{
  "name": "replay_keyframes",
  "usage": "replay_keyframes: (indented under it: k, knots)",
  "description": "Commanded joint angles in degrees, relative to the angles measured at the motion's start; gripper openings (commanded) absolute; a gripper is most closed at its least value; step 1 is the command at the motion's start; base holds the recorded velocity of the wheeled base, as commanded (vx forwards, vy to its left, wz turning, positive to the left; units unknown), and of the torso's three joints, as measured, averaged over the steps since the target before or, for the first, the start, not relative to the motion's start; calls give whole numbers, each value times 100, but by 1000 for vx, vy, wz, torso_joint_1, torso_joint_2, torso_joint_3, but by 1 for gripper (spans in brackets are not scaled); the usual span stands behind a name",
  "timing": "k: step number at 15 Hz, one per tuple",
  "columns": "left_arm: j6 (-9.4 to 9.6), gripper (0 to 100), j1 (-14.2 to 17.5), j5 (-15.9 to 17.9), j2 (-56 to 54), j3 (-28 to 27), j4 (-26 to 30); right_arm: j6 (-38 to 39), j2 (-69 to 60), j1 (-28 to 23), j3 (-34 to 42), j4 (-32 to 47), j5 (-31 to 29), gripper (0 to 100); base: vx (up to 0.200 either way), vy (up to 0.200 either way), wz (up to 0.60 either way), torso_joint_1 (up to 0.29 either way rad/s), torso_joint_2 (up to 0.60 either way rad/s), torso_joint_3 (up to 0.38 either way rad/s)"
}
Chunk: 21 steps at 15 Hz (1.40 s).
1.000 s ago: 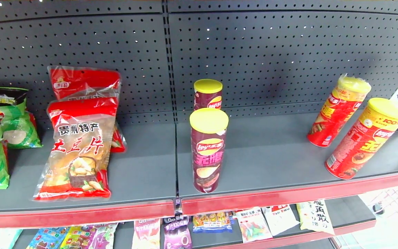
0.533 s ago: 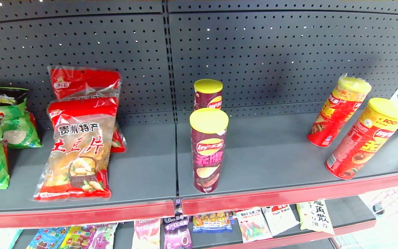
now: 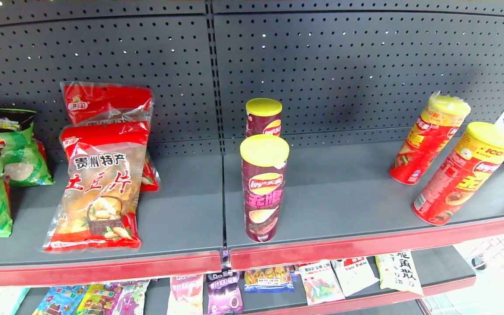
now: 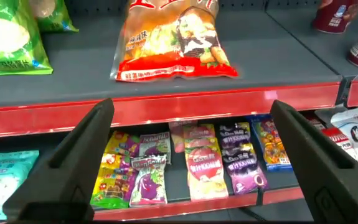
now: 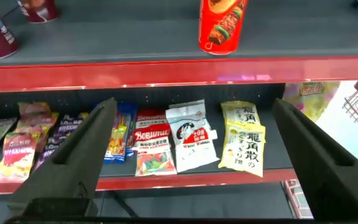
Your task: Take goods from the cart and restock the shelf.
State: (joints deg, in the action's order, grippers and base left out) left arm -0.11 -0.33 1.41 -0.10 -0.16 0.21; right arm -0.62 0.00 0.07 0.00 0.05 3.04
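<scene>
Left gripper point(image 4: 191, 109) spread wide and empty, before the shelf point(image 4: 166, 107)'s glossy red lip; right gripper point(image 5: 192, 106) likewise wide, empty; yellow-lidded cylindrical chip tubes point(image 3: 264, 188) stand upright on its matte grey deck, near crinkly plastic bags point(image 3: 98, 192).

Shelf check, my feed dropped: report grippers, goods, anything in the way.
Left gripper and right gripper: jaws open, empty, low before the shelf. Bare gap between purple cans and red cans. Nothing in the way.

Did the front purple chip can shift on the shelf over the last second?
No. The front purple can keeps its place beside the shelf seam and red front edge; the whole view shifted slightly upward together.
</scene>
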Motion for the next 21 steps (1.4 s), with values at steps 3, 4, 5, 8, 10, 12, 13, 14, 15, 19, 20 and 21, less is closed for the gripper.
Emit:
replay_keyframes:
  k: [3, 4, 5, 8, 10, 12, 13, 14, 15, 19, 20, 21]
  knots:
    - [-7, 100, -2, -1, 10, -2, -3, 9, 9, 1, 0, 4, 4, 100, -133, 0, 0, 6, 5, 0]
    - [-7, 100, -2, -1, 10, -2, -3, 9, 9, 1, 0, 4, 4, 100, 0, 0, 0, 0, 0, 0]
    - [-7, 100, -2, -1, 10, -2, 6, 9, 9, 1, 0, 4, 4, 100, 0, 0, 0, 0, 0, 0]
    - [-7, 100, -2, -1, 10, -2, 6, 9, 9, 1, 0, 4, 4, 100, 0, -200, 0, 7, 7, 2]
    - [-7, 100, -2, -1, 10, -2, -3, 9, 9, 1, 0, 4, 4, 100, 0, -200, 0, 10, 2, -2]
    - [-7, 100, -2, -1, 10, -2, 6, 9, 9, 1, 0, 4, 4, 100, 0, -200, 0, 10, 2, -5]
    - [-7, 100, -2, -1, 10, -2, -3, 9, 9, 1, 0, 4, 4, 100, 0, -200, 0, 2, 2, 12]
    - [-7, 100, -2, -1, 10, -2, 6, 9, 9, 1, 0, 4, 4, 100, 0, -200, 0, 2, 2, -2]
    - [-7, 100, -2, -1, 10, -2, -3, 9, 9, 1, 0, 4, -5, 100, 0, -200, 0, 7, 7, -7]
    - [-7, 100, -2, -1, 10, -2, -3, 9, 9, 1, 0, 4, -5, 100, 0, -200, 0, 4, 0, 2]
    - [-7, 100, -2, -1, 10, -2, 6, 9, 9, 1, 0, 4, -5, 100, 0, -200, 0, 7, 2, -2]
    - [-7, 100, -2, -1, 10, -2, -3, 9, 9, 1, 0, 4, -5, 100, 0, -200, 0, 7, 7, 2]
